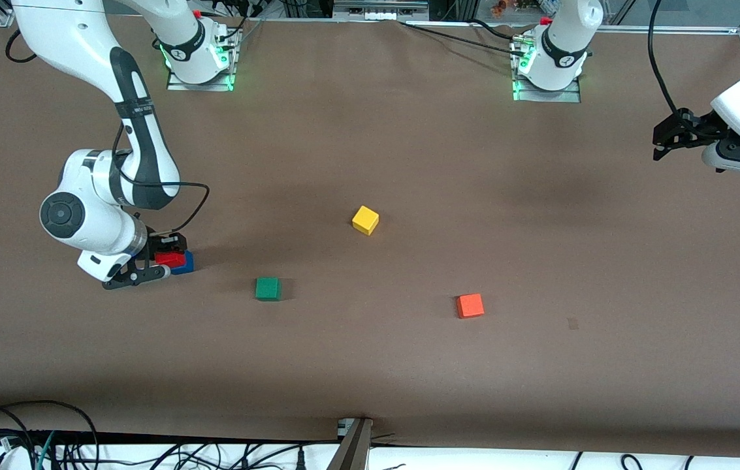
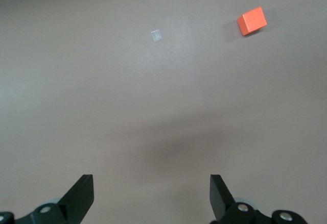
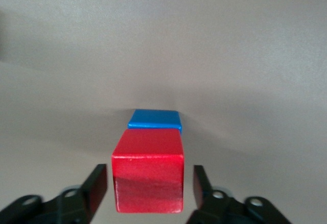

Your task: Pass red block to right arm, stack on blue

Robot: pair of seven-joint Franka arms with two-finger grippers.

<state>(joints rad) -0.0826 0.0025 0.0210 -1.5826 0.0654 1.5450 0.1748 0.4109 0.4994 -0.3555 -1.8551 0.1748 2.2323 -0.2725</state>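
Observation:
The red block (image 1: 169,258) sits on top of the blue cube (image 1: 185,263) near the right arm's end of the table, set a little off from it. My right gripper (image 1: 160,260) is low around the red block. In the right wrist view the red block (image 3: 148,175) stands between the fingers (image 3: 97,183) with a gap on each side, so the gripper (image 3: 149,179) is open. A strip of the blue cube (image 3: 155,119) shows past it. My left gripper (image 1: 660,140) waits open and empty, raised over the left arm's end of the table.
A green cube (image 1: 268,288), a yellow cube (image 1: 365,220) and an orange cube (image 1: 470,305) lie apart on the brown table. The orange cube (image 2: 251,21) also shows in the left wrist view, well away from the left gripper (image 2: 150,183). Cables run along the table's front edge.

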